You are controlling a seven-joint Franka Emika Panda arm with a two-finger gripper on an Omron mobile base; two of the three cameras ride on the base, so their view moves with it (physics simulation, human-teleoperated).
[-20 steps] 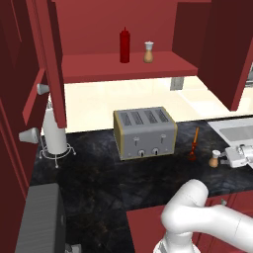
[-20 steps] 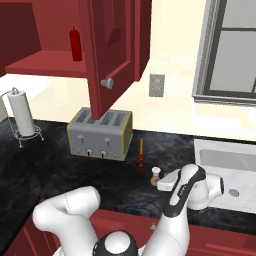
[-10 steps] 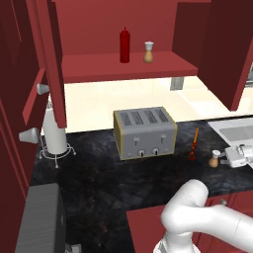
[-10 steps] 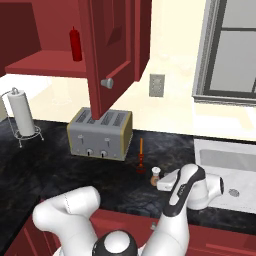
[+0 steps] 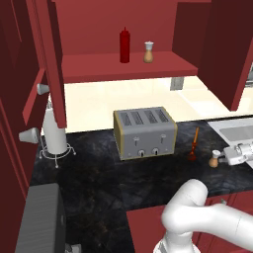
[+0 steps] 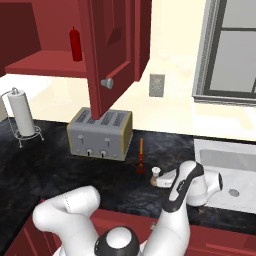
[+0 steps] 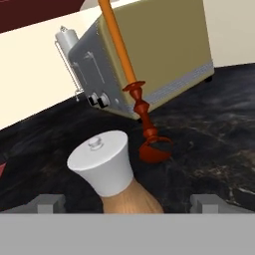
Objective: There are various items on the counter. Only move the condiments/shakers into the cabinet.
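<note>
cabinet shelf (image 5: 118,69), upper centre: slim dark red squeeze bottle (image 5: 125,45) and one tan shaker with pale top (image 5: 148,52).
counter (image 5: 99,183), centre: grey four-slot toaster (image 5: 145,132).
centre right: thin orange candle in a red candlestick (image 5: 193,145).
right edge: second tan shaker (image 5: 215,158) between the wide-open fingers of the gripper (image 5: 228,157), not clamped.

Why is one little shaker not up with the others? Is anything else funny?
One shaker stands on the counter between the open jaws, not yet on the cabinet shelf beside the red bottle and other shaker. Nothing looks spilled or broken.
</note>
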